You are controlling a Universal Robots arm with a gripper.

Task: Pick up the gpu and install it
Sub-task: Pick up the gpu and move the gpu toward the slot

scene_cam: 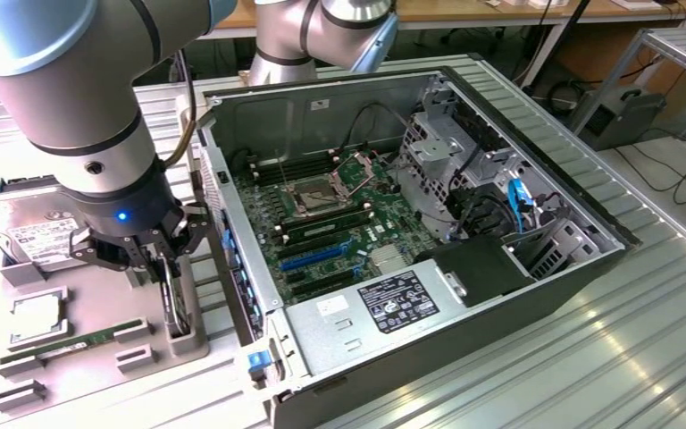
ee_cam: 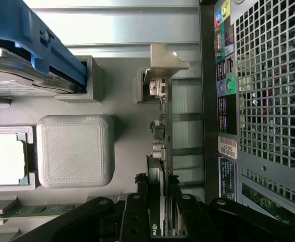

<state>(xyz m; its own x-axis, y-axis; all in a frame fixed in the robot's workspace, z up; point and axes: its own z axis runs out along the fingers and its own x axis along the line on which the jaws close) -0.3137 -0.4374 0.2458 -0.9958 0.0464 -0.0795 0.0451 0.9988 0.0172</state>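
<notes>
The gpu [ee_cam: 162,126] stands on edge in a slot of the grey tray [scene_cam: 81,357] on the bench [scene_cam: 641,357], just beside the open computer case [scene_cam: 534,295]. The pincer [ee_cam: 158,187] is half closed, with its fingers [ee_cam: 138,204] against both faces of the card. They hide the card's near end.

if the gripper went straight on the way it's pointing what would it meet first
The gpu. It stands on edge in the grey holder tray, and the gripper points straight down along it. Depth is unclear, so it may already be touching.
</notes>
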